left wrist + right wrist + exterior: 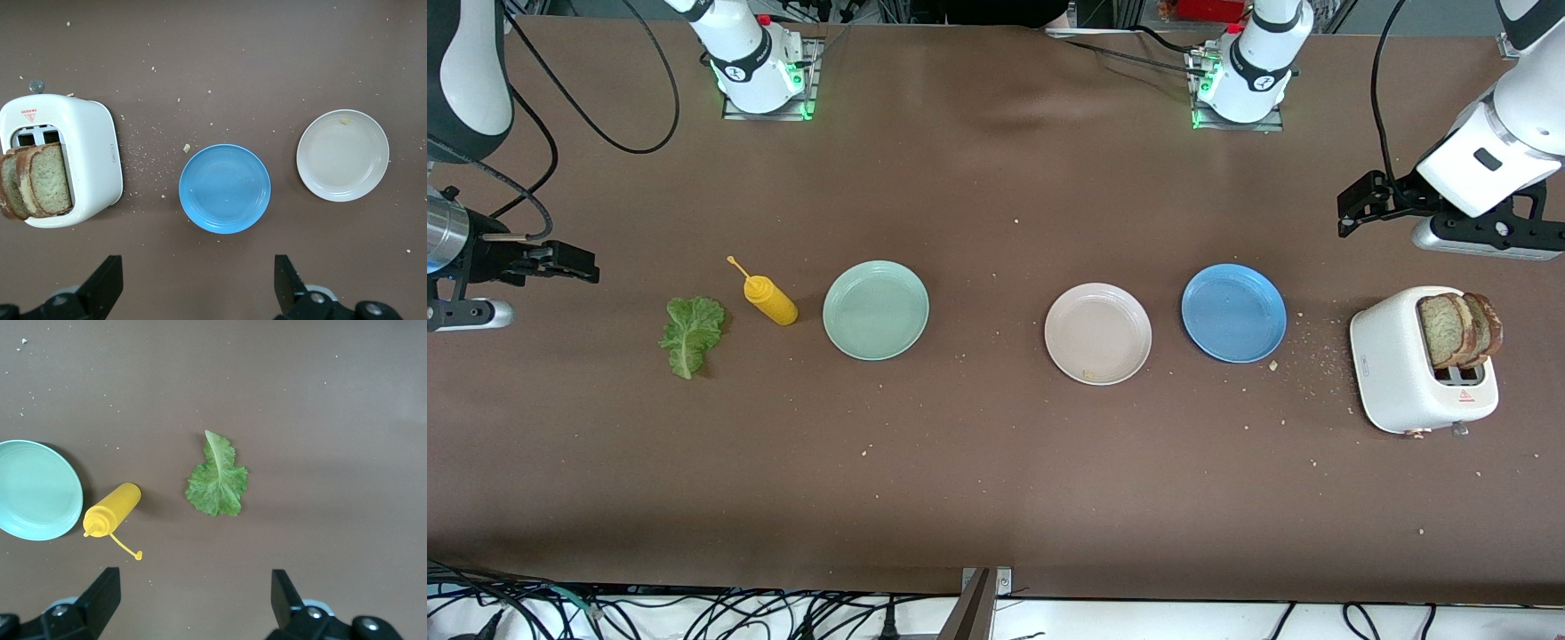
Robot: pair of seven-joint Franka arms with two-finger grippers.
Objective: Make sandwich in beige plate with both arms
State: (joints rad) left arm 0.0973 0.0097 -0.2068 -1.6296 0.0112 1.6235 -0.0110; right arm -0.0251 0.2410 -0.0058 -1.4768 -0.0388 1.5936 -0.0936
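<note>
Nothing's been built yet — the beige plate [1097, 333] sits bare mid-table, bread slices [1458, 330] in the toaster [1396, 373], lettuce leaf [691, 334] on the table. Left gripper [1352, 209] and right gripper [574, 262] both hover with fingers wide, empty — everything's left.

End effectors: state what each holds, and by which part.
Nothing is held: the left end effector and right end effector are both open and empty.

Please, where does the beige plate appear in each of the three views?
Front view: beige plate on the table, between the mint-green plate and the blue plate.
Left wrist view: beige plate beside the blue plate.
Right wrist view: not in it.
Shared landmark: the blue plate.
</note>
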